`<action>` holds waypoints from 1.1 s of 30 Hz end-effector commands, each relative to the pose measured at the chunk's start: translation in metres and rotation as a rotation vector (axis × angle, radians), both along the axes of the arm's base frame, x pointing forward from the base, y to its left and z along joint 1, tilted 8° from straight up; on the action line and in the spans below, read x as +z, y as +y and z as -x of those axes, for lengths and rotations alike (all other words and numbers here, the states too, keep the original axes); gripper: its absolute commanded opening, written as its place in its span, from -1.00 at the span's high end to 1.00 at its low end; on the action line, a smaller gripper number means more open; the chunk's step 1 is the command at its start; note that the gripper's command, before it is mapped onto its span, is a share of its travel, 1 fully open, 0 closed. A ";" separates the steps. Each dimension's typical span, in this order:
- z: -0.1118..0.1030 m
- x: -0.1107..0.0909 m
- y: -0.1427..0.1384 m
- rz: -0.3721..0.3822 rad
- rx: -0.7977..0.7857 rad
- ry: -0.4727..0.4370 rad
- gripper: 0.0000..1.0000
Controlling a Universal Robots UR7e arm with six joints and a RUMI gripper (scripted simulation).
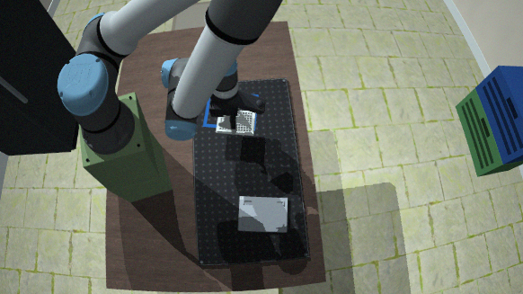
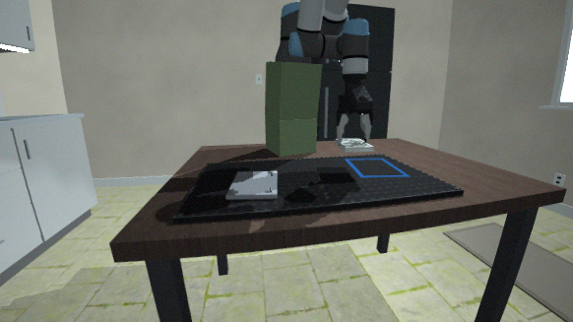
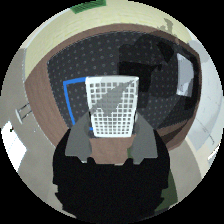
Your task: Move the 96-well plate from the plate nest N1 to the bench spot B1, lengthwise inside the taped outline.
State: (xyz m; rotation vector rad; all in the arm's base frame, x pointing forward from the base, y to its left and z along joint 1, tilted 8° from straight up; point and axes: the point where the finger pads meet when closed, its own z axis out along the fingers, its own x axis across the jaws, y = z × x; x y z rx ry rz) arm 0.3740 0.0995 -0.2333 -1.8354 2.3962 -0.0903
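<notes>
Wrist view shows my gripper (image 3: 112, 111) clamped on the 96-well plate (image 3: 112, 106) above the taped outline (image 3: 67, 98); next, I judge, lower it lengthwise inside.

No text, label, brand, number or sign can be read in any of the views. The grey plate nest (image 1: 262, 213) toward one end of the tabletop (image 1: 148, 236) carries no legible marking, the blue taped outline (image 2: 377, 167) toward the other end is a bare rectangle with no lettering, and the white 96-well plate (image 3: 111, 106) shows only its grid of wells, without row or column characters that can be made out.
</notes>
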 end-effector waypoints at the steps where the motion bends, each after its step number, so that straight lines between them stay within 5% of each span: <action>1: -0.002 0.001 0.020 0.004 -0.007 -0.005 1.00; 33: 0.006 -0.001 0.096 0.003 -0.007 -0.005 1.00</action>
